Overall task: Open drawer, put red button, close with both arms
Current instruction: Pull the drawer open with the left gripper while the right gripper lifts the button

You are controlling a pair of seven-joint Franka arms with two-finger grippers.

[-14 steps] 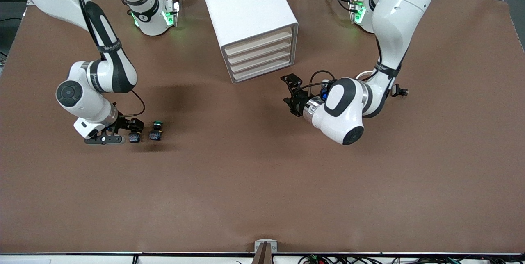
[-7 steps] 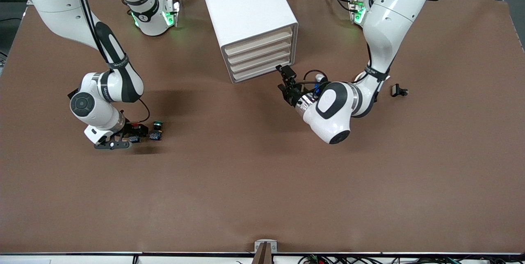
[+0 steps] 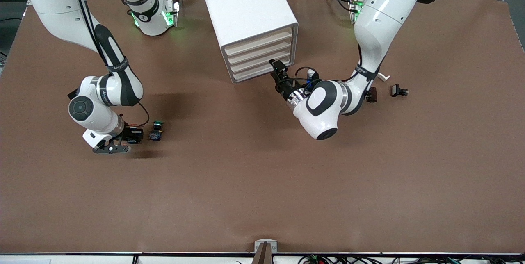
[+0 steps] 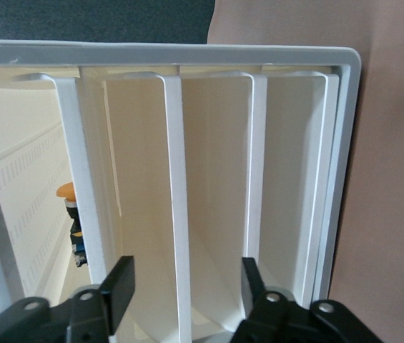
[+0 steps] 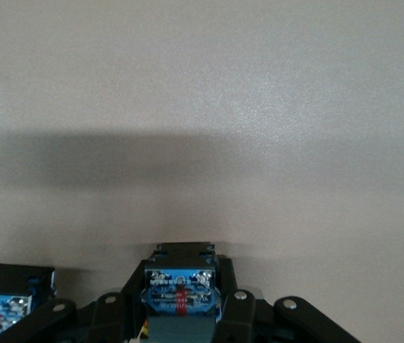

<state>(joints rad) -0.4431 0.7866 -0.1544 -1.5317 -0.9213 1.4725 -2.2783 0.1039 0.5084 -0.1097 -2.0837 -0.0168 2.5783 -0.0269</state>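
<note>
The white cabinet (image 3: 246, 5) stands at the table's middle near the arms' bases, with four cream drawer fronts; all drawers (image 3: 262, 68) are shut. My left gripper (image 3: 275, 70) is at the lower fronts. In the left wrist view it (image 4: 185, 286) is open, its jaws on either side of one front's edge (image 4: 176, 179). My right gripper (image 3: 130, 137) is low on the table, shut on the blue and black body of the red button (image 5: 180, 288); its cap is hidden. The green-capped button (image 3: 156, 130) lies right beside it and also shows in the right wrist view (image 5: 1, 306).
A small orange-capped thing (image 4: 66, 191) shows inside the cabinet. Two small black parts (image 3: 398, 90) (image 3: 372, 94) lie on the brown mat toward the left arm's end. The left arm's wrist (image 3: 324, 110) hangs low in front of the cabinet.
My left gripper has moved up to the drawer fronts from farther out. My right gripper has shifted toward the buttons and closed round the one without the green cap.
</note>
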